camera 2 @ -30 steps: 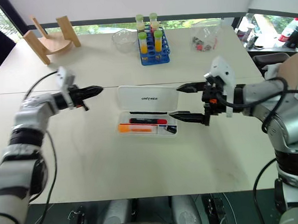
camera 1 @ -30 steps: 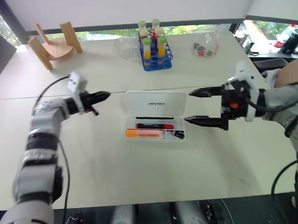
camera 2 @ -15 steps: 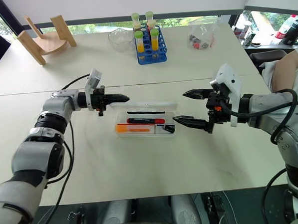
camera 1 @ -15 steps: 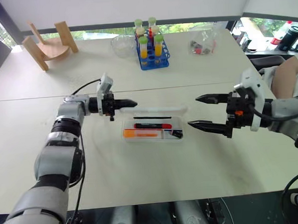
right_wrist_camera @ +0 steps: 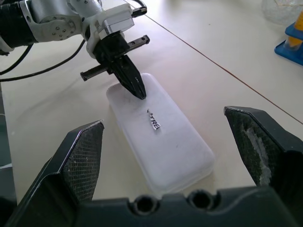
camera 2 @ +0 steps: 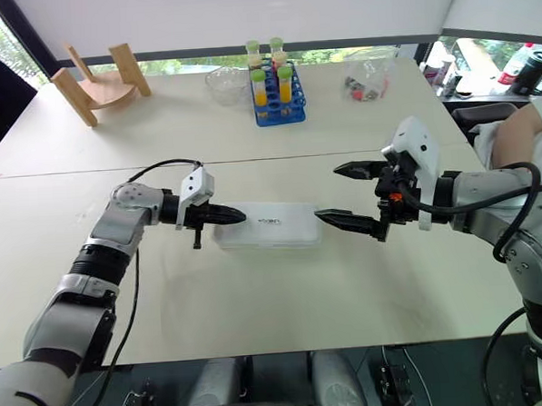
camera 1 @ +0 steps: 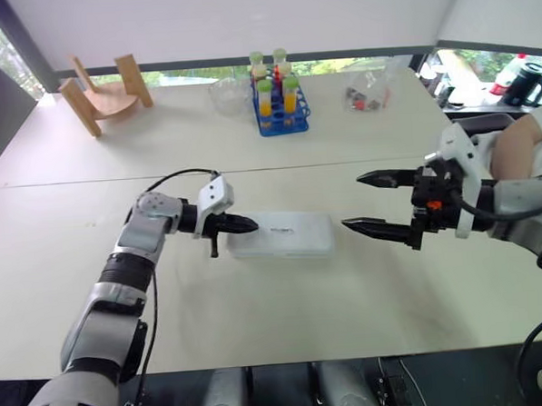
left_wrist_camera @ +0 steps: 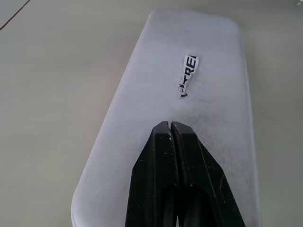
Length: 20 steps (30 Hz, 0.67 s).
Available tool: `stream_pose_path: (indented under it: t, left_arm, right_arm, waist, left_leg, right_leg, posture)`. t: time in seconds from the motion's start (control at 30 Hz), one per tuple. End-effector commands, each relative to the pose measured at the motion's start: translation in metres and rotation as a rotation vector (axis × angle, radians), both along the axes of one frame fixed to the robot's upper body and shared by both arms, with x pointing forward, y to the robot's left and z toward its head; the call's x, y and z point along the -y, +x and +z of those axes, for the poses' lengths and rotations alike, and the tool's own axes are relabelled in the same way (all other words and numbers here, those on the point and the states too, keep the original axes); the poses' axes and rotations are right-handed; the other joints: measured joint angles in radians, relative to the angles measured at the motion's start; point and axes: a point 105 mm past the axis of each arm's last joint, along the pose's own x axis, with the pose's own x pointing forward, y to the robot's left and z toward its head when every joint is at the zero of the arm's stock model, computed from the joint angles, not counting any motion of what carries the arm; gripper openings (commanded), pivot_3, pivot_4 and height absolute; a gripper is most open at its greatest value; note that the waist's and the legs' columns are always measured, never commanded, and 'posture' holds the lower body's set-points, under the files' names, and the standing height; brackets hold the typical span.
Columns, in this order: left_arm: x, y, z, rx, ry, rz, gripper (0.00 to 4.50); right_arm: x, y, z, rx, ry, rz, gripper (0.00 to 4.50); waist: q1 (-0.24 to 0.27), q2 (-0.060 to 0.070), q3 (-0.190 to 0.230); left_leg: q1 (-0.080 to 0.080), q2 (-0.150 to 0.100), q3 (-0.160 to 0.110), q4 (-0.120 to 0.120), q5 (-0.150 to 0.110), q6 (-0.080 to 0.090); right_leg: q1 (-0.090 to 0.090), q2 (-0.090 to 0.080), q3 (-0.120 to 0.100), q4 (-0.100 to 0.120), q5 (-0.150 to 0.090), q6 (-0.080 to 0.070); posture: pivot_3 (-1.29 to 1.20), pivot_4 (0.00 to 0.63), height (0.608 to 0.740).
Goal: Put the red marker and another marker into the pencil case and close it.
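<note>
The white pencil case lies flat on the table with its lid down, a small dark logo on top. Both markers are hidden, the case being shut. My left gripper is shut, its tips resting on the left end of the lid. To the right of the case, my right gripper hovers wide open with nothing between its fingers, a short gap away from the case.
A blue rack of tubes and a clear bowl stand at the back centre. A wooden stand sits back left, a clear bag back right. A person's arm shows at the right edge.
The lid of the case has come down from standing open to shut, hiding the markers. My left gripper swung right and down onto the lid. The right gripper stayed put.
</note>
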Motion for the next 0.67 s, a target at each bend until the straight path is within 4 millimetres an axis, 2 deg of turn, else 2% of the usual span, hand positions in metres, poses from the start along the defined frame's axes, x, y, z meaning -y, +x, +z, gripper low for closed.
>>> stream_pose_path:
  t: [0.03, 0.13, 0.2, 0.3, 0.4, 0.47, 0.67]
  left_arm:
    - [-0.024, -0.024, -0.042, -0.188, 0.104, 0.047, 0.03]
    - [-0.028, -0.023, -0.016, -0.157, -0.018, 0.105, 0.03]
    - [-0.031, -0.022, 0.015, -0.155, -0.162, 0.161, 0.03]
    - [-0.043, -0.033, 0.052, -0.132, -0.290, 0.222, 0.03]
    - [-0.062, -0.051, 0.079, -0.096, -0.334, 0.302, 0.03]
    - [-0.073, -0.065, 0.089, -0.073, -0.341, 0.356, 0.03]
    - [-0.091, -0.098, 0.089, -0.061, -0.301, 0.489, 0.03]
  right_arm:
    - [-0.003, 0.005, 0.010, 0.053, 0.009, 0.012, 4.50]
    - [-0.006, 0.007, 0.009, 0.052, 0.011, 0.026, 4.50]
    - [-0.006, 0.009, 0.008, 0.050, 0.010, 0.029, 4.50]
    - [-0.005, 0.008, 0.003, 0.039, -0.011, 0.041, 4.50]
    - [-0.002, 0.008, -0.003, 0.016, -0.028, 0.051, 4.50]
    - [0.000, 0.009, -0.008, -0.001, -0.042, 0.054, 4.50]
    - [0.008, 0.010, -0.018, -0.032, -0.069, 0.066, 4.50]
  waist:
    - [-0.013, 0.003, -0.004]
    - [-0.017, 0.005, -0.006]
    - [-0.014, 0.004, -0.005]
    - [-0.014, 0.002, -0.002]
    - [-0.012, 0.000, -0.001]
    - [-0.012, 0.000, -0.001]
    - [-0.009, 0.001, 0.001]
  left_leg:
    - [0.000, 0.000, 0.000, 0.000, 0.000, 0.000]
    - [0.000, 0.000, 0.000, -0.002, -0.001, 0.001]
    - [-0.004, 0.001, -0.001, -0.002, -0.001, 0.002]
    - [-0.009, 0.002, -0.002, -0.002, -0.001, 0.002]
    - [-0.024, 0.003, -0.004, 0.001, -0.001, 0.002]
    - [-0.024, 0.004, -0.004, 0.000, -0.001, 0.002]
    - [-0.023, 0.003, -0.002, 0.000, -0.001, 0.002]
  right_leg:
    - [0.000, 0.000, 0.000, 0.000, 0.001, 0.001]
    - [-0.002, 0.000, 0.000, 0.001, 0.001, 0.002]
    - [-0.006, 0.001, 0.000, 0.002, 0.000, 0.001]
    - [-0.012, 0.002, 0.000, 0.003, 0.000, 0.000]
    - [-0.026, 0.001, -0.001, 0.005, 0.000, 0.000]
    - [-0.026, -0.001, 0.000, 0.005, 0.000, 0.000]
    - [-0.025, -0.002, 0.001, 0.003, 0.000, 0.000]
  posture:
    - [0.00, 0.150, 0.740]
    - [0.00, 0.150, 0.740]
    - [0.00, 0.150, 0.740]
    - [0.00, 0.150, 0.740]
    - [0.00, 0.150, 0.740]
    - [0.00, 0.150, 0.740]
    - [0.00, 0.150, 0.740]
